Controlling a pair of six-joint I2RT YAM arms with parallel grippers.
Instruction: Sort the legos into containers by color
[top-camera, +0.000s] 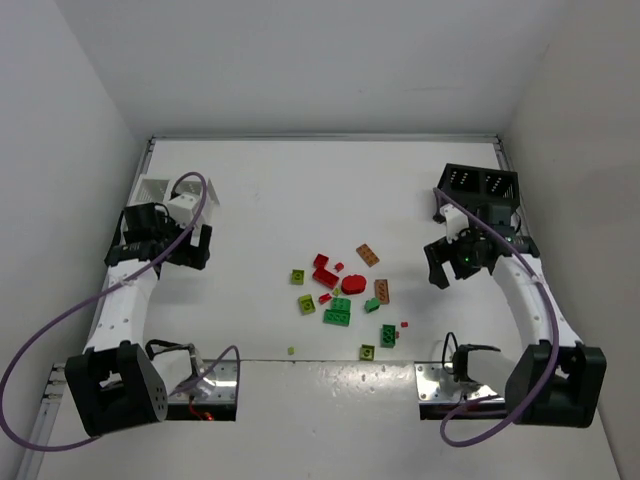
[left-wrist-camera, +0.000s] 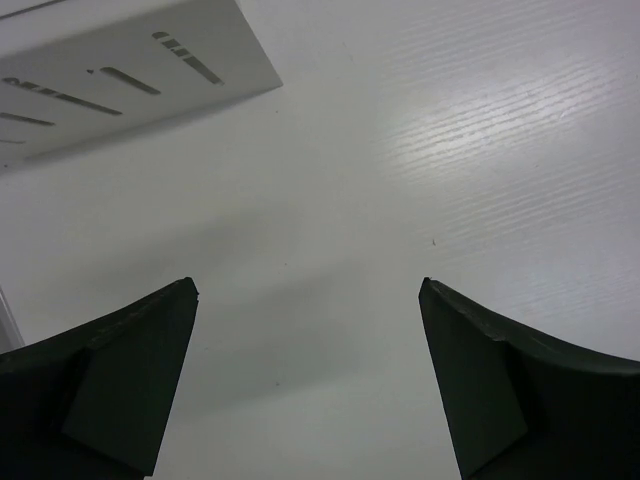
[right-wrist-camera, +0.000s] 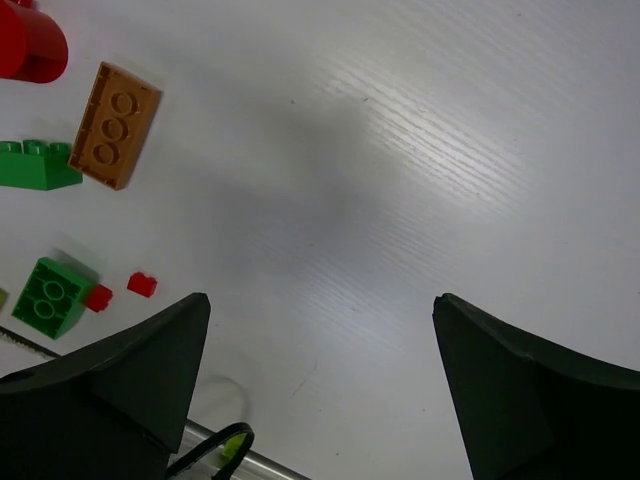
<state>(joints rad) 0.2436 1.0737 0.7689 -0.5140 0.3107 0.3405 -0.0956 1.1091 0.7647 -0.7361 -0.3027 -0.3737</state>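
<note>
**Desk:** How are the grippers set?

**Caption:** The left gripper (left-wrist-camera: 308, 290) is shown with its jaws spread wide and nothing between them. It is poised over bare table (left-wrist-camera: 480, 150) just beside the white container (left-wrist-camera: 130, 80). The right gripper (right-wrist-camera: 322, 298) is likewise opened wide and empty, and is held above the table near the black container (top-camera: 480, 182).

**Desk:** And where are the legos found?

**Caption:** The legos (top-camera: 345, 295) are scattered loose in the middle of the table, between the two arms and well apart from both containers. None can be made out inside either container, though both are partly hidden by the arms. At the left edge of the right wrist view an orange-tan plate (right-wrist-camera: 113, 125), a green brick (right-wrist-camera: 50, 295) and small red bits (right-wrist-camera: 142, 284) are picked out. A flat red round piece (right-wrist-camera: 25, 45) is cut off by the corner.

**Desk:** Why is everything placed so?

**Caption:** The containers are set at opposite sides, presumably so that each arm is given one within its own reach, with the pile in ground shared by both. The wide jaws are judged to be readiness for a pick, and the sorting is judged not yet begun.
</note>
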